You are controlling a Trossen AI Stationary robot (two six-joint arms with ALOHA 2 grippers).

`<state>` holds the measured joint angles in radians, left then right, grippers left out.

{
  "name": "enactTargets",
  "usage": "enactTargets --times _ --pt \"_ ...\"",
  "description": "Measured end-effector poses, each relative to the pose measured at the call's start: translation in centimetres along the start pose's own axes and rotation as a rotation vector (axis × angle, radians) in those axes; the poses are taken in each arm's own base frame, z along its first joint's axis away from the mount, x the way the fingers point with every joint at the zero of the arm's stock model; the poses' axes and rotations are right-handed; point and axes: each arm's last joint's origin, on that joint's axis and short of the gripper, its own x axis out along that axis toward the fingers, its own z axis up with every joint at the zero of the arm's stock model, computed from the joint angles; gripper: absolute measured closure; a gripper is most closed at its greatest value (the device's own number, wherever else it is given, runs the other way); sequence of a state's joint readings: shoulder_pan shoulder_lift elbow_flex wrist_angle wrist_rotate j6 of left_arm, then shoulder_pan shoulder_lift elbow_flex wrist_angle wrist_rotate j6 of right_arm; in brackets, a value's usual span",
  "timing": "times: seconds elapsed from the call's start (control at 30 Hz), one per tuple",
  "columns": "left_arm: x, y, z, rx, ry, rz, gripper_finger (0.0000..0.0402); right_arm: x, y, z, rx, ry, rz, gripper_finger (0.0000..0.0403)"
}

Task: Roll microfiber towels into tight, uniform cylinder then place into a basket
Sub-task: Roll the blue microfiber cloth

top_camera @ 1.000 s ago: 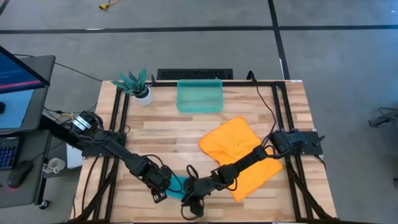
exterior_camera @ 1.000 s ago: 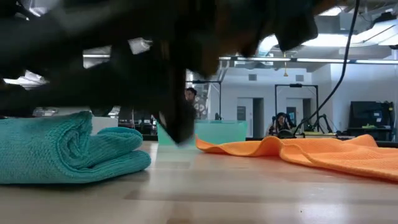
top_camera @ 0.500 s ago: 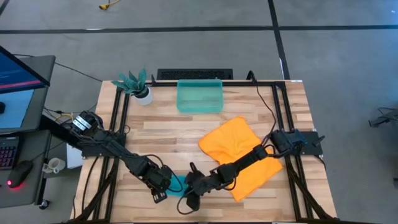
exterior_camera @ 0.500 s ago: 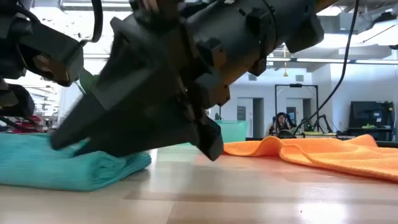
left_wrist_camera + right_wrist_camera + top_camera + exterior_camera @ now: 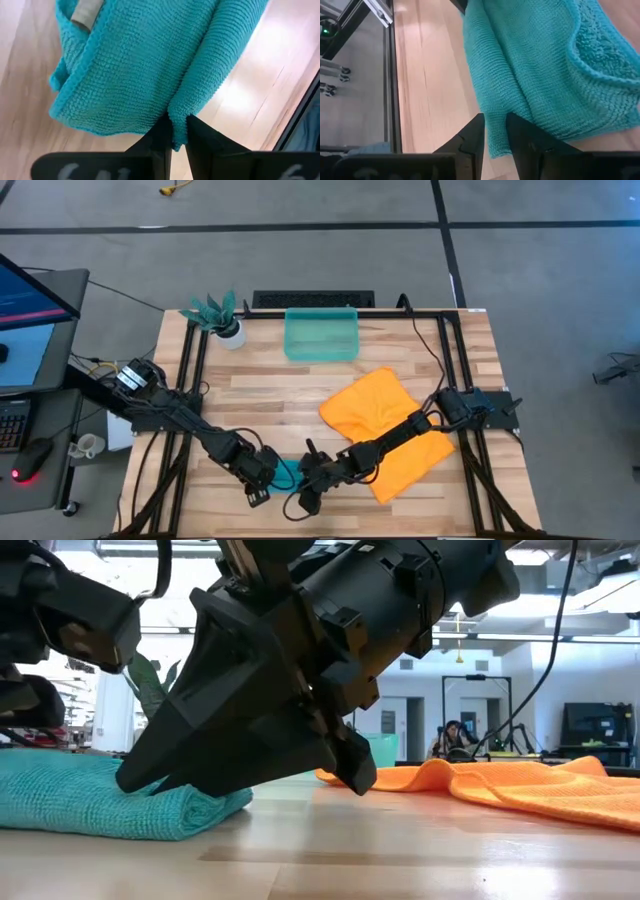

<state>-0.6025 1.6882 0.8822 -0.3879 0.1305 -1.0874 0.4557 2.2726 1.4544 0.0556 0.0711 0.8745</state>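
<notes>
- Table [image 5: 260,395]: layout unchanged over the last second. Teal basket [image 5: 321,334] sits at the far edge, apparently holding nothing, beside the potted plant [image 5: 218,315]. Orange towel [image 5: 385,430] lies spread and unrolled on the right half, with the right arm lying across it.
- Both arms meet at the near edge, centre-left, over the teal towel [image 5: 285,475]. The right arm has drawn back a little toward the right; in the low view it went from a dark blur to a sharp shape tipped down at the towel.
- Teal towel [image 5: 110,808]: a second ago it showed a loose bulging fold with an open curl; now it lies lower and flatter on the table. My read: they are re-laying it, so no tight cylinder yet and the basket step is well off.
- Right claw [image 5: 495,131]: part open astride the teal towel's edge; cloth runs between the fingers.
- Left claw [image 5: 178,131]: clenched on the opposite edge, a thin ridge of cloth pinched between the fingers.
- Hard to make out: from above the arms cover nearly all the teal towel, so its outline and fold count are unclear. The low view cuts off its left end and the right arm blocks the middle. A pale tag [image 5: 87,12] shows on the towel; print unreadable.
</notes>
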Motion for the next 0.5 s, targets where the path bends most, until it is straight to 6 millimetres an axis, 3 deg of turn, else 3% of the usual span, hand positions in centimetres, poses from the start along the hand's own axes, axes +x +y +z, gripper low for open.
enactTargets --times 0.37,0.5 --pt "0.01 0.02 0.06 0.052 -0.061 0.034 0.0368 0.08 -0.15 -0.06 0.034 0.012 0.001 0.0292" --pt "0.01 0.06 0.02 0.041 -0.054 0.037 0.0347 0.11 -0.17 -0.07 0.036 0.016 0.004 0.0292"
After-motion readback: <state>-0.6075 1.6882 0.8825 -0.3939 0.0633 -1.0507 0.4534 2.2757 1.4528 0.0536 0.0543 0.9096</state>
